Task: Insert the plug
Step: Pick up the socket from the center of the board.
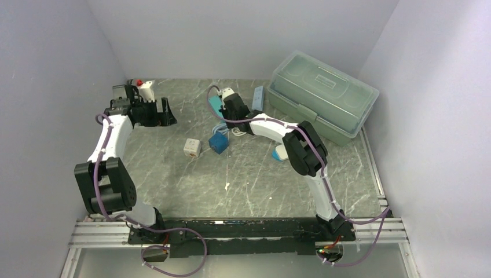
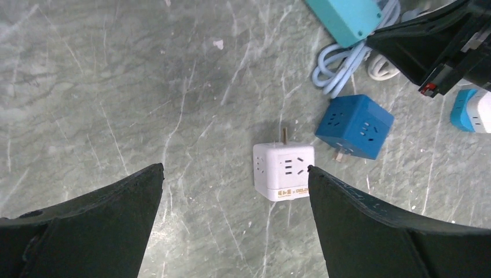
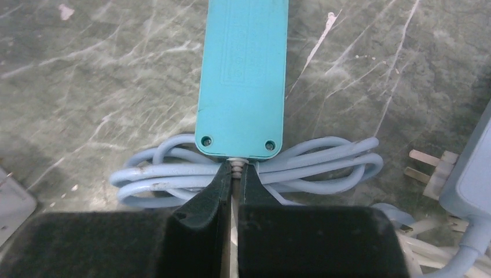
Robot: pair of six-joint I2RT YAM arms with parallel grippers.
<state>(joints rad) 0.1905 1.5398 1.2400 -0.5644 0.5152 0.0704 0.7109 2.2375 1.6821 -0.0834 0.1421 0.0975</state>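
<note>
Grey-veined worktop (image 1: 260, 185), arm bases at its near edge. White cube adapter (image 2: 284, 171) lies mid-worktop with one brass pin showing at its far side. Blue cube adapter (image 2: 354, 126) sits near it on the right, not touching, with a prong at its edge. Left gripper (image 2: 234, 168) hangs over the worktop, jaws spread wide and holding nothing; in the wrist view the white cube shows between its fingers. Further back, right gripper (image 3: 234, 174) is at the end of the teal power strip (image 3: 243, 75), jaws nearly closed, pinching the ribbed cord collar (image 3: 235, 167) where it leaves the strip. Pale blue cable (image 3: 318, 165) is coiled across that end. Flat-pronged plug (image 3: 431, 171) lies on the worktop just right of the coil, in neither gripper. Translucent lidded box (image 1: 321, 95) stands at the far right.
</note>
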